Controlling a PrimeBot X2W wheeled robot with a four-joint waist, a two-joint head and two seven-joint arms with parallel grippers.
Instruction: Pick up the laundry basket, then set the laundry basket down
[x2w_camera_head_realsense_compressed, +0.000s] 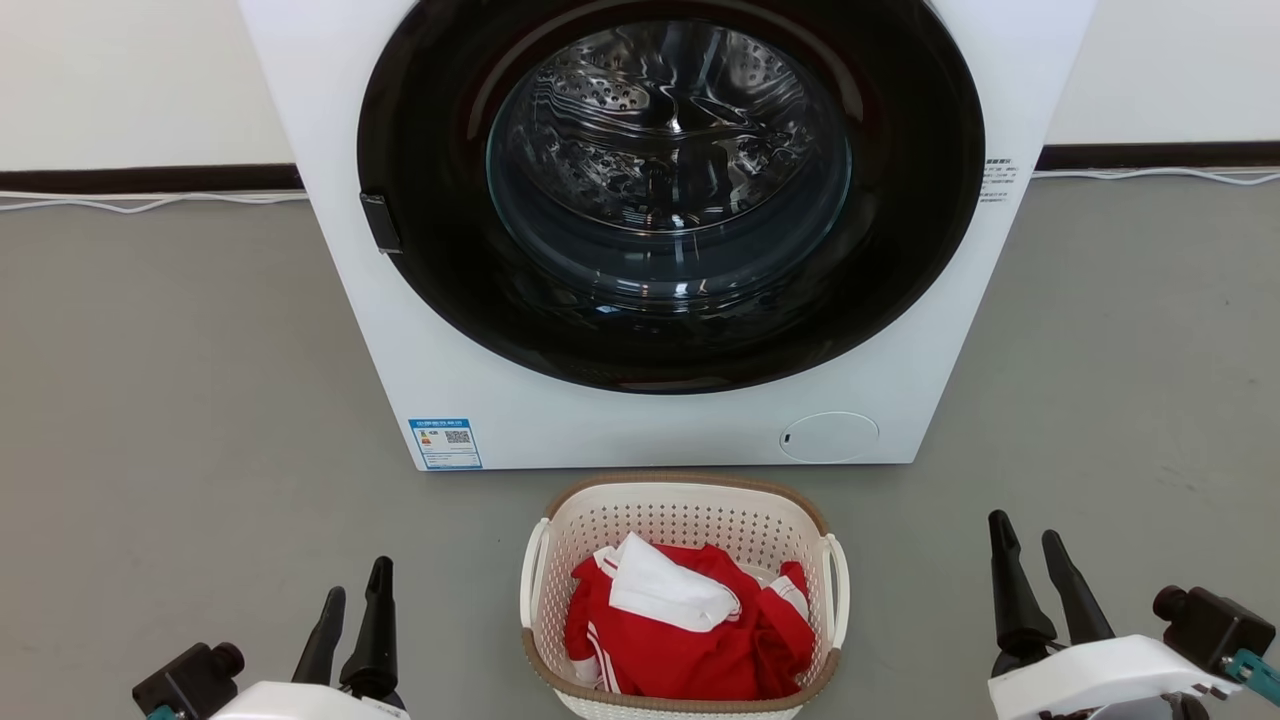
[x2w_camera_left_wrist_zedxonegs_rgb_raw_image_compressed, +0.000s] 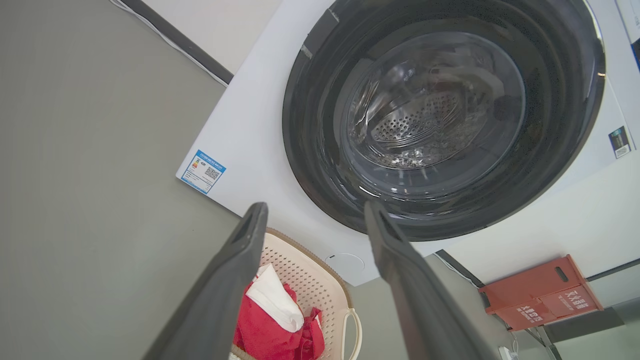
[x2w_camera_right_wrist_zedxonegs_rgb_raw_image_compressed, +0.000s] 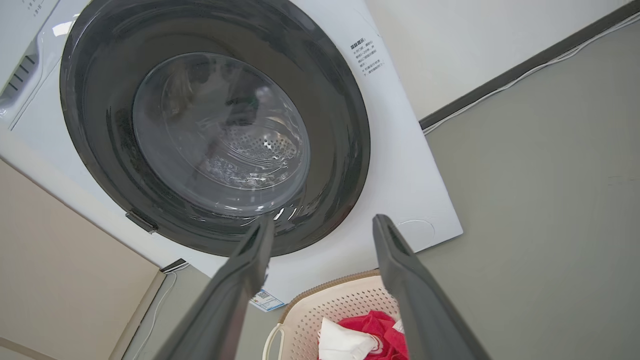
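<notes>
Grey floor (x2w_camera_head_realsense_compressed: 150, 400) runs back to a white wall (x2w_camera_head_realsense_compressed: 120, 80), and a white washer (x2w_camera_head_realsense_compressed: 400, 330) stands at the far middle, its round glass door (x2w_camera_head_realsense_compressed: 668, 170) facing near. Just in front of it the laundry basket (x2w_camera_head_realsense_compressed: 690, 525) sits on the floor, holding a red garment (x2w_camera_head_realsense_compressed: 690, 655) with a white cloth (x2w_camera_head_realsense_compressed: 665, 592) on top. The left gripper (x2w_camera_head_realsense_compressed: 358, 582) hovers near-left of the basket and the right gripper (x2w_camera_head_realsense_compressed: 1024, 532) near-right, both with fingers spread, holding nothing and apart from the basket.

washer (x2w_camera_right_wrist_zedxonegs_rgb_raw_image_compressed: 400, 165): white, dark round door (x2w_camera_right_wrist_zedxonegs_rgb_raw_image_compressed: 340, 125), drum (x2w_camera_right_wrist_zedxonegs_rgb_raw_image_compressed: 250, 150) behind glass.
basket (x2w_camera_right_wrist_zedxonegs_rgb_raw_image_compressed: 345, 300): on floor (x2w_camera_right_wrist_zedxonegs_rgb_raw_image_compressed: 550, 200), just before washer; red cloth (x2w_camera_right_wrist_zedxonegs_rgb_raw_image_compressed: 372, 320) and white cloth (x2w_camera_right_wrist_zedxonegs_rgb_raw_image_compressed: 345, 345) inside.
gripper (x2w_camera_right_wrist_zedxonegs_rgb_raw_image_compressed: 324, 222): fingers spread, empty, short of washer.
</notes>
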